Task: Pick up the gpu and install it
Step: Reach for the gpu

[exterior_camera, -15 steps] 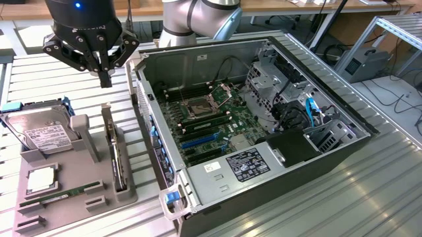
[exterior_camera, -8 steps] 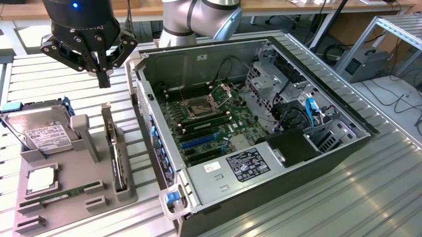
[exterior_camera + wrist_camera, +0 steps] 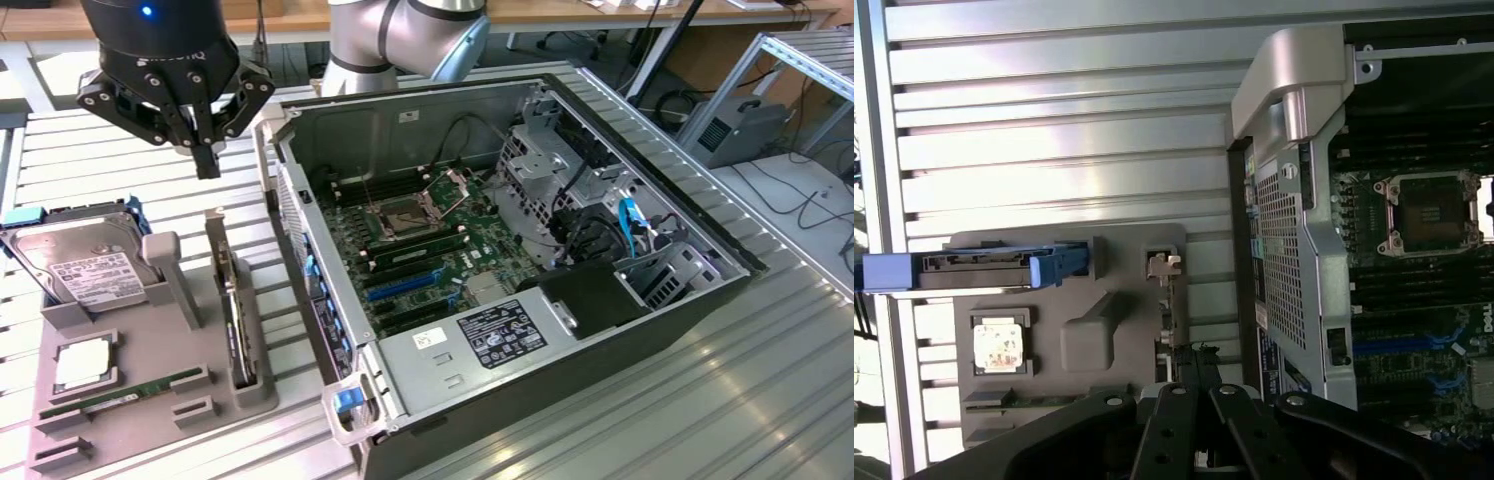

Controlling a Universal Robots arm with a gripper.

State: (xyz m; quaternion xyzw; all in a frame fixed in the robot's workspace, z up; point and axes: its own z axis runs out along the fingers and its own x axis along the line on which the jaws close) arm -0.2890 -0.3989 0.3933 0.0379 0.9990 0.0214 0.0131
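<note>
Your open computer case (image 3: 534,250) lies on the bench (image 3: 747,400); beside it a grey holder (image 3: 134,440) has the gpu (image 3: 230,300) standing on edge in its slot. The fingers (image 3: 207,155) hang above the card, pressed together and empty. Expect a light, stiff, fragile board, so grip its bare top edge.

- The gpu (image 3: 236,315) is a thin, flat, dark card with a pale metal bracket at one end.
- It stands upright on its long edge in a slot of the grey holder (image 3: 167,345) (the bracket end is the one farther from the exterior camera).
- It occupies the holder's side nearest the open computer case (image 3: 400,130), just beside the case wall and outside it, not installed.
- In the wrist view it appears edge-on, as a narrow strip.
</note>
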